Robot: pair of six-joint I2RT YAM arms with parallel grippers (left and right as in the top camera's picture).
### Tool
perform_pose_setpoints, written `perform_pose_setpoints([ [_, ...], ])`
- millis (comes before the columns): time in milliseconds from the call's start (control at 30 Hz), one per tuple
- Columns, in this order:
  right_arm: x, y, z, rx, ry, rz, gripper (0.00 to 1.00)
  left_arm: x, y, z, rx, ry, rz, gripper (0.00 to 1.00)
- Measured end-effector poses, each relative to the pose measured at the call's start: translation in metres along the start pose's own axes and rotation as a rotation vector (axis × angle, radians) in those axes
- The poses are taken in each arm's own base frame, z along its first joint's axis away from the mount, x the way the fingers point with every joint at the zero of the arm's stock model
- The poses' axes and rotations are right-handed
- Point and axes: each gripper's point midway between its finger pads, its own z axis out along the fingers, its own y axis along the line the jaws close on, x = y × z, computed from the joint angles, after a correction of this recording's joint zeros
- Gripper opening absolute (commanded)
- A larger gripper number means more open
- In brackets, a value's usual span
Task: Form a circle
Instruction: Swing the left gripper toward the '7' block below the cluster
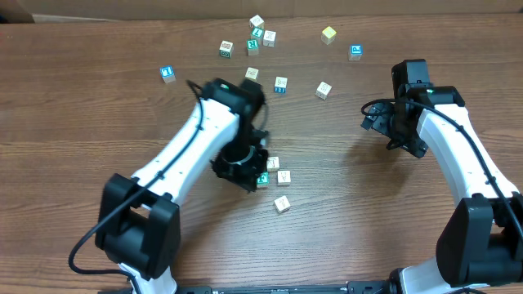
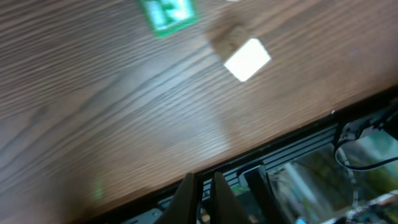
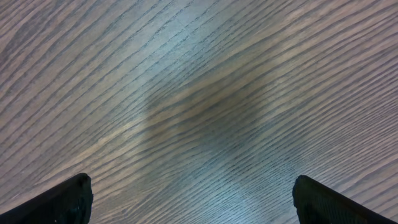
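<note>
The wooden bench [image 1: 98, 106] carries everything. The left arm [image 1: 188, 139] reaches to the bench's middle. The right arm [image 1: 458, 139] hangs over bare wood at the right, well apart from any cube.

The right pincer [image 3: 193, 202] is released, its jaws spread wide with nothing between them. The left pincer [image 2: 202, 186] is clenched, tips together, and grasps nothing that I can see.

Just right of it lies the start of the circle [image 1: 283, 176]: four cubes in a loose arc near the middle. The green-faced cube [image 1: 263, 179] sits right beside the pincer, and the cream cubes are a little farther off. The other loose cubes [image 1: 281, 84] are scattered toward the far side.

The step in hand looks like building the ring, with the clenched tips placed to nudge. The ring is far from closed. The next move likely calls for taking the still-shut jaws over the near cubes.
</note>
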Motion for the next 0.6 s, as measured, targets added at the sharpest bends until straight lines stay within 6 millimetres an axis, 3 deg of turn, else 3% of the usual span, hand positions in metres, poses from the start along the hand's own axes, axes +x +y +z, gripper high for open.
perform_pose_setpoints([
  [367, 0.000, 0.000, 0.000, 0.000, 0.000, -0.001, 1.00, 0.021, -0.055, 0.001, -0.128, -0.121, 0.071, 0.04],
  [600, 0.000, 0.000, 0.000, 0.000, 0.000, 0.000, 1.00, 0.031, -0.059, 0.017, -0.216, -0.211, -0.012, 0.04],
])
